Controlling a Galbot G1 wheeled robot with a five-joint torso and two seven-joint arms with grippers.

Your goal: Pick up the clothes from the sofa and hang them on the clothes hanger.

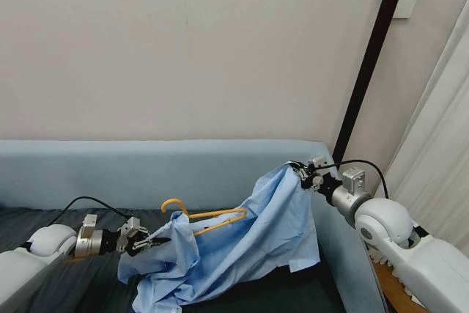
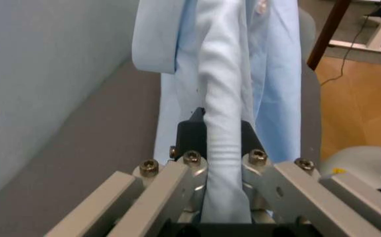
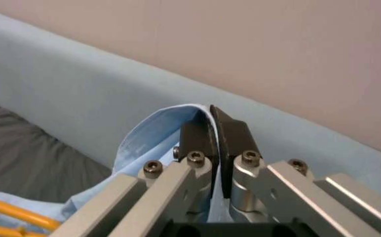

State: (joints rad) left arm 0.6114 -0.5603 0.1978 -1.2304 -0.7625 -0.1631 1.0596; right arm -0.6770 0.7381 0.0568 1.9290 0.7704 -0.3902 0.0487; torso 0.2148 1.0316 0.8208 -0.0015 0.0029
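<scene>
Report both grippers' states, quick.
Left gripper: shut on the blue shirt, low over the sofa seat.
Right gripper: shut on the same shirt, raised near the sofa's right end.

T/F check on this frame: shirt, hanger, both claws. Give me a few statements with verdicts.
1. The left claw is shut on the blue shirt. True.
2. The right claw is open and clear of the shirt. False: it is shut on a shirt edge, holding it up by the sofa backrest.
3. The hook of the yellow hanger sticks out bare beside the shirt. True.
4. The shirt lies flat on the sofa seat. False: it hangs stretched between the two claws, with the right end higher.
</scene>
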